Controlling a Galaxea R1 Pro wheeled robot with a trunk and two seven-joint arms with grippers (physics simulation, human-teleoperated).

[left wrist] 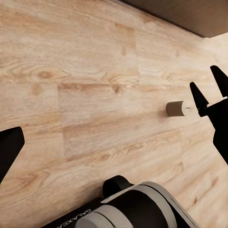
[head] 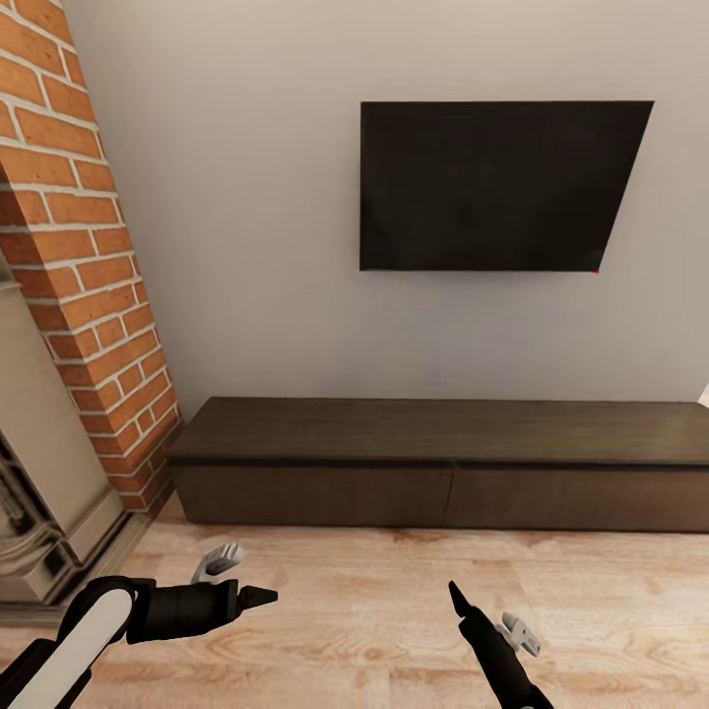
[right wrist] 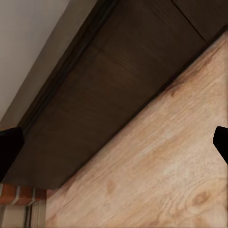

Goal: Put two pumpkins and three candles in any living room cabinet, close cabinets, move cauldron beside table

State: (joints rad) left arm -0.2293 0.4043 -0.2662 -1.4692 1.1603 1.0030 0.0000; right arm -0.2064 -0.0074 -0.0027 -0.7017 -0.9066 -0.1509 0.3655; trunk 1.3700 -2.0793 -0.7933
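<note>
The cabinet, a long low dark-brown console, stands against the wall with both drawer fronts flush and shut; its front also fills much of the right wrist view. One candle, a short tan cylinder, lies on its side on the wood floor, close beside the right gripper's fingers. My left gripper points right, low over the floor, open and empty. My right gripper points toward the cabinet, its fingers spread wide with nothing between them.
A brick chimney and pale fireplace surround stand at the left, next to the cabinet's end. A dark TV hangs on the wall above it. Bare wood floor lies between me and the cabinet. My own base shows below the left arm.
</note>
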